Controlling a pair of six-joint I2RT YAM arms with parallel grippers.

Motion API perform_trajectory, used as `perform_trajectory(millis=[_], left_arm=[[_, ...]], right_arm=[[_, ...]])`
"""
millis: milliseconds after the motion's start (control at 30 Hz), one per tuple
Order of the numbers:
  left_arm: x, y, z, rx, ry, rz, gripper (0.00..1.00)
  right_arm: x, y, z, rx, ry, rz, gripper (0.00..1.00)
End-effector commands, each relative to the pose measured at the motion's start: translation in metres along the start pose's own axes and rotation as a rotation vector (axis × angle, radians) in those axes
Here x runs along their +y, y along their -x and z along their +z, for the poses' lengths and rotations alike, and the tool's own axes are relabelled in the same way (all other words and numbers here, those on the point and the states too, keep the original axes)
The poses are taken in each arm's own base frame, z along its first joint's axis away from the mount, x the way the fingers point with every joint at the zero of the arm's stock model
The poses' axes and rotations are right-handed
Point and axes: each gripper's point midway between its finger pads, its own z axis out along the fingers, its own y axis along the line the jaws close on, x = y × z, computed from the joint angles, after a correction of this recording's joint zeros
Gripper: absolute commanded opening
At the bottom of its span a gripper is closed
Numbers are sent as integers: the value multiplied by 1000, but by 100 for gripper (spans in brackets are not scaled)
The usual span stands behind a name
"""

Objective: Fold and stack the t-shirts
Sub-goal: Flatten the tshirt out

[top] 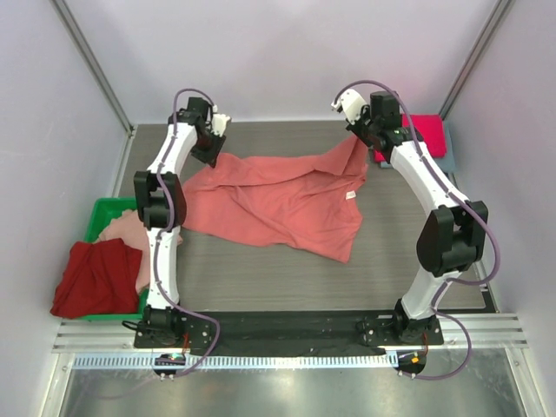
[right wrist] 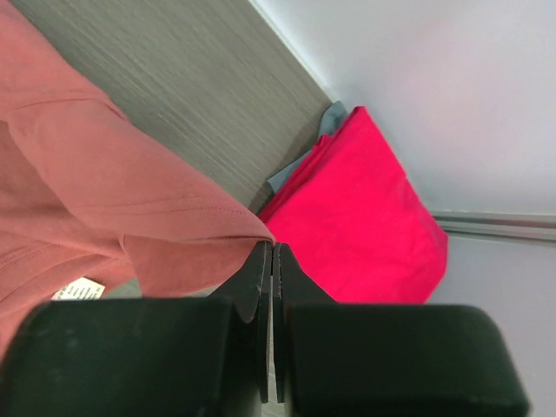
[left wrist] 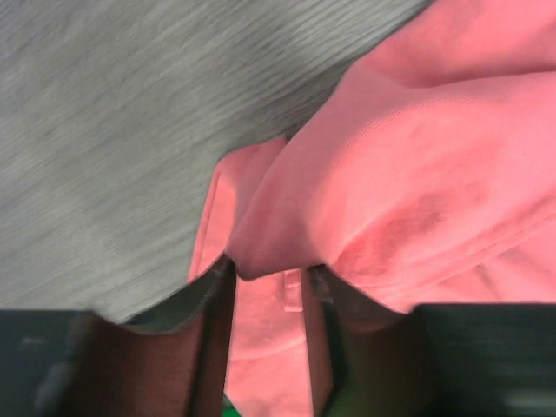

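The salmon-coral t-shirt (top: 278,200) lies crumpled and partly spread across the middle of the table, its white neck label (top: 351,195) near its right edge. My left gripper (top: 215,143) is partly open at the shirt's far left corner, and in the left wrist view a fold of the salmon cloth (left wrist: 408,156) is bunched between the jaws (left wrist: 268,274). My right gripper (top: 359,135) is shut on the shirt's far right corner and holds it lifted. In the right wrist view the hem (right wrist: 130,200) is pinched at the jaw tips (right wrist: 273,248).
A folded magenta shirt (top: 426,135) lies on a grey-blue one (top: 440,149) at the far right, also in the right wrist view (right wrist: 365,217). A green bin (top: 109,213) at the left edge holds a dark red shirt (top: 91,278) and a pale pink one (top: 126,228).
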Motion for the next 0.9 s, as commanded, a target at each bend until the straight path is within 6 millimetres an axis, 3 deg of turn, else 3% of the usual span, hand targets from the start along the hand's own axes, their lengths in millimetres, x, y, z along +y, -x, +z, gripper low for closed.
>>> perform_trajectory(millis=[0,33,67,200,267,600,867], left_arm=[[16,22,-41,-69,138,-39,38],[17,24,-62,-98,146,-51,39],[7,6,-53,-60,97,-63,38],[-11,-26,-61,-37,-12,-131,35],[-18,-39,-52,7,-52,-160,34],[-15,-49,-17,81,-83,-187,31],[-11,-51,0,95,-83,-197,31]], right_arm=[[-15,17,5,-44,-40,12,1],[-17,19,5,-49,-43,25,1],[-15,18,6,-44,-39,29,1],[-3,16,8,-56,5,37,1],[1,13,9,-49,13,39,1],[7,3,6,-29,22,21,1],[7,0,3,-17,18,7,1]])
